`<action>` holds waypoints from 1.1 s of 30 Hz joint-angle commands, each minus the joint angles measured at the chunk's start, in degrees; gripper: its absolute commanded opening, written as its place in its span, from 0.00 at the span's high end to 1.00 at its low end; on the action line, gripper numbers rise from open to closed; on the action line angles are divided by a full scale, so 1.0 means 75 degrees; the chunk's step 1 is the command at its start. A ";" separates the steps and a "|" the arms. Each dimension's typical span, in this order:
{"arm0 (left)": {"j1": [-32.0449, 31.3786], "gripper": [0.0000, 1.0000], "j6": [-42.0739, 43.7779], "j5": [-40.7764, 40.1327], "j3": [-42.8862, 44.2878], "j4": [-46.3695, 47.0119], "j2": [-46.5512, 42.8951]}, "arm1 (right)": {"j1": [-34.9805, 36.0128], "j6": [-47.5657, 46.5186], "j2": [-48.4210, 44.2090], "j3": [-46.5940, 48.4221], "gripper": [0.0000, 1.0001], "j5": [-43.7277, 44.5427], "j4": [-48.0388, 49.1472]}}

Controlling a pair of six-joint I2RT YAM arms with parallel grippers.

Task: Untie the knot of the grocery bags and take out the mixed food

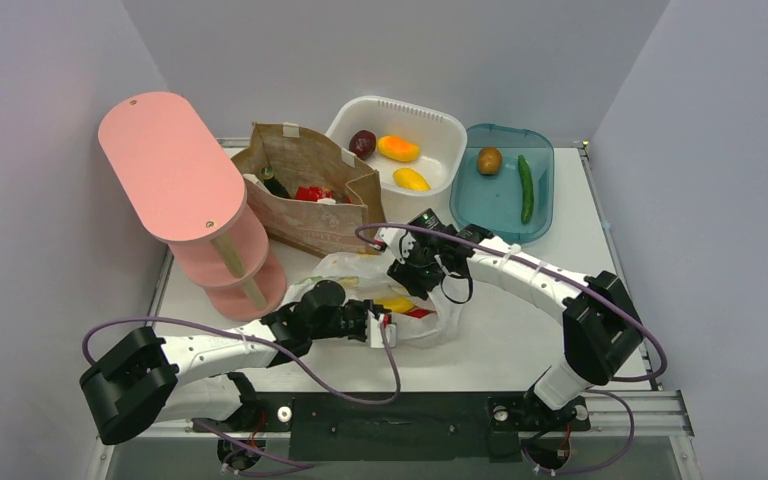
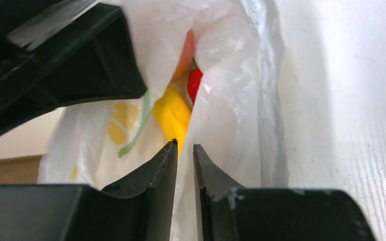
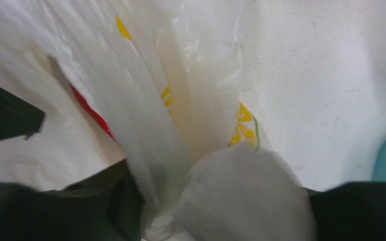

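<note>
- Two arms meet at one grocery bag (image 1: 345, 268) — thin white film with yellow marks. It lies slumped on the desk (image 1: 520, 330) just in front of the brown paper bag (image 1: 310, 190), on the side nearer the arm bases.
- The left end effector (image 2: 184, 147) reaches the grocery bag on the side away from the brown paper bag. Its jaws are almost together, with only a thin slit between the tips. White film shows in that slit, but I cannot tell whether it is pinched.
- The right end effector (image 1: 405, 280) sits at the grocery bag's edge closest to the brown paper bag. Its jaws are wide apart and astride a gathered bunch of film; I cannot tell whether they press on it.
- Some mixed food (image 2: 173, 113) shows in the grocery bag's open fold — a yellow piece with a red piece beside it.
- Right of the brown paper bag stands a white tub (image 1: 442, 135) holding one dark red fruit (image 1: 362, 143) and two orange-yellow fruits (image 1: 398, 148).
- Further right of the brown paper bag, a teal tray (image 1: 500, 205) holds a green cucumber (image 1: 526, 188) and a brown fruit (image 1: 489, 160), apart from each other.
- Left of the brown paper bag stands a pink tiered stand (image 1: 175, 170).
</note>
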 commanded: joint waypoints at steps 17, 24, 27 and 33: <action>-0.0614 0.79 0.0333 0.0213 0.0618 -0.1866 0.0113 | -0.1411 0.1157 -0.1703 -0.0612 1.00 -0.1785 0.1109; -0.0482 0.69 -0.0868 -0.0377 0.0753 -0.0532 -0.0222 | -0.0592 0.0382 -0.1701 -0.1014 1.00 -0.1268 0.0841; -0.0482 0.69 -0.0939 -0.0842 0.0958 -0.0472 0.0375 | -0.0580 0.0368 -0.1505 -0.1111 1.00 -0.0802 0.0815; -0.0505 0.59 -0.0443 -0.1173 0.1366 -0.0327 0.1679 | -0.0660 0.0352 -0.1398 -0.1272 1.00 -0.0576 0.1038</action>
